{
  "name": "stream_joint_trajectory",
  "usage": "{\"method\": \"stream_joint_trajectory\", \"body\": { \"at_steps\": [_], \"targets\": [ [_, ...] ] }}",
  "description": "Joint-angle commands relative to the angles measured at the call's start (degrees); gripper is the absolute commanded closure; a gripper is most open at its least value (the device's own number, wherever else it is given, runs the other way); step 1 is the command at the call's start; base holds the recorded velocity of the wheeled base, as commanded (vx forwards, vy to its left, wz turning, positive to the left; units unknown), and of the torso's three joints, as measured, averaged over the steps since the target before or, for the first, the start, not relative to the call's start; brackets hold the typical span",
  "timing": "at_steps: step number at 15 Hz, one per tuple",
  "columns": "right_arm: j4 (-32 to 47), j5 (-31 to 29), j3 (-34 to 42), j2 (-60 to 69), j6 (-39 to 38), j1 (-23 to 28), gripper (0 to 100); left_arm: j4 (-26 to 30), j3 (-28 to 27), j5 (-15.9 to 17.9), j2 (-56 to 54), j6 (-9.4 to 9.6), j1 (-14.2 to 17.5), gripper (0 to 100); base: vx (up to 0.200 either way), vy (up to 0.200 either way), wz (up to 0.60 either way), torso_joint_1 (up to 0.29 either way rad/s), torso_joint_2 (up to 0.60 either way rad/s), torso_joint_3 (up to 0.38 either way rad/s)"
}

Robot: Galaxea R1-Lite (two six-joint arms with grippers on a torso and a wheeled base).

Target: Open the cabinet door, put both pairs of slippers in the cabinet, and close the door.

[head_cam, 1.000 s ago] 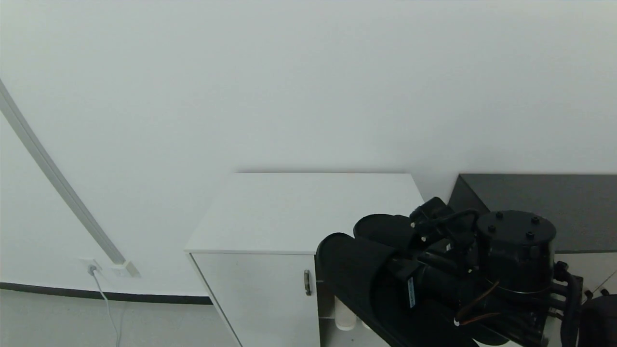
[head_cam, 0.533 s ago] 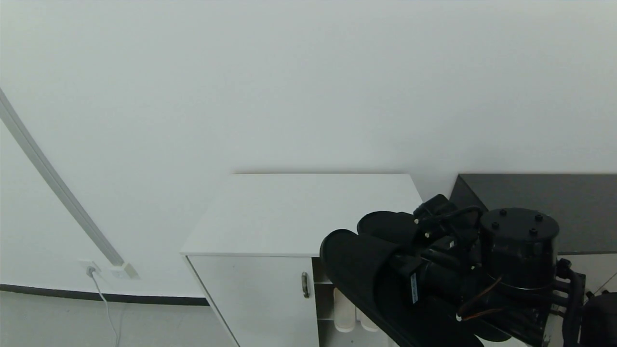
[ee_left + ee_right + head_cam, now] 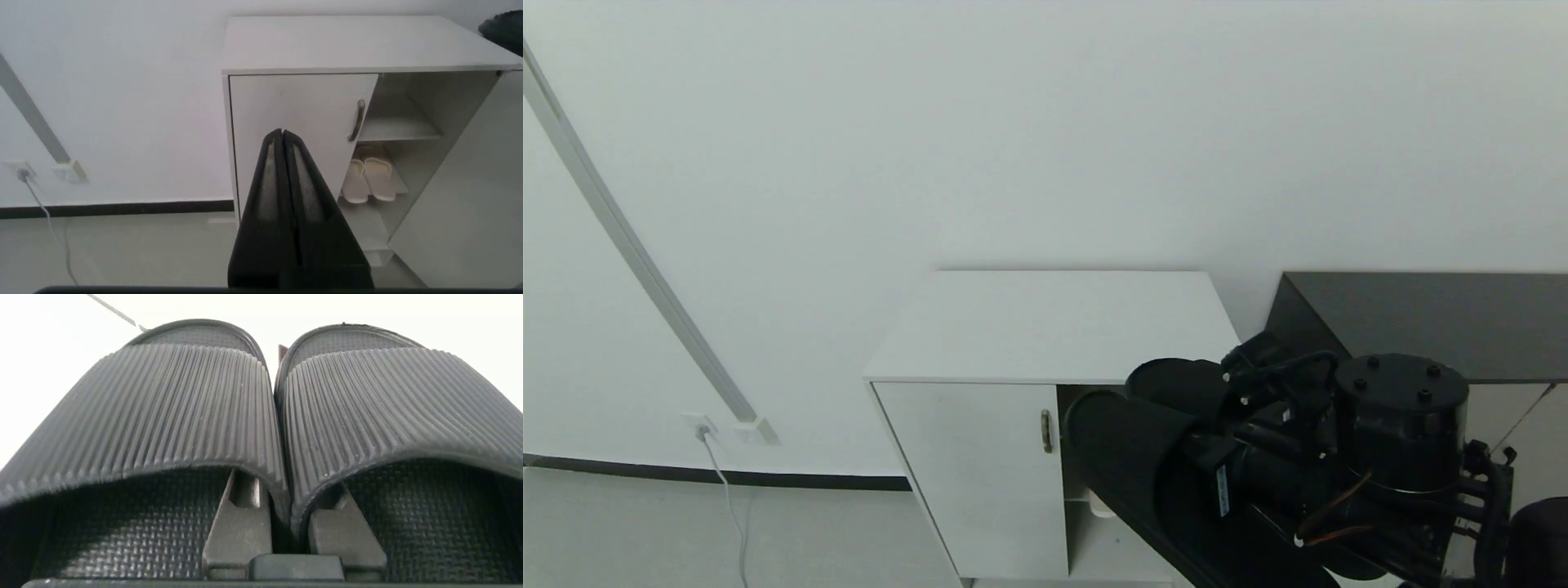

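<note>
The white cabinet (image 3: 1054,327) stands against the wall. Its left door (image 3: 980,474) is closed and its right door (image 3: 466,188) is swung out wide, so the right half is open. The black slippers (image 3: 1131,453) are held side by side near the cabinet's front right corner. Their toes lead and their long axis runs toward the opening, which lies ahead and lower (the right arm is plainly the nearer one). The white slippers (image 3: 374,178) sit on a lower shelf, toward its left edge. The way in, I judge, lies between the closed door's free edge and the swung door. The right pincer (image 3: 286,527) is clenched on the black pair's touching inner walls. The left pincer (image 3: 283,188) is pressed closed on nothing, facing the closed door.
</note>
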State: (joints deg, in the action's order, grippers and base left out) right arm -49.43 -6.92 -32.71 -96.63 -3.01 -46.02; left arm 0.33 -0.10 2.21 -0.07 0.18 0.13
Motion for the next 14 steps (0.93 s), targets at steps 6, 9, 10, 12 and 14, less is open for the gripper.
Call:
{"method": "stream_joint_trajectory", "body": {
  "at_steps": [6,9,10,12,14],
  "targets": [
    [-0.2,0.2,1.0,-0.2,0.9,0.1,100,-0.1,0.0,0.0,0.1,-0.01,0.0,100,0.0,0.0,0.0,0.0,0.0,0.0],
    [-0.2,0.1,1.0,-0.2,0.9,0.1,100,0.0,0.0,0.0,0.1,-0.09,0.0,100,0.0,0.0,0.0,0.0,0.0,0.0],
    [-0.2,0.2,1.2,-0.2,0.9,0.1,100,0.0,0.0,0.0,0.1,-0.09,0.0,100,0.0,0.0,0.0,0.0,0.0,0.0],
    [-0.6,0.2,1.5,-0.3,0.9,0.1,100,0.0,0.0,0.0,0.1,-0.09,0.0,100,0.0,0.0,0.0,-0.05,0.09,0.055],
    [-0.9,0.3,1.5,-0.3,0.9,0.1,100,0.0,0.0,0.0,0.1,-0.09,0.0,100,0.0,0.0,0.0,-0.139,0.33,0.171]
  ]
}}
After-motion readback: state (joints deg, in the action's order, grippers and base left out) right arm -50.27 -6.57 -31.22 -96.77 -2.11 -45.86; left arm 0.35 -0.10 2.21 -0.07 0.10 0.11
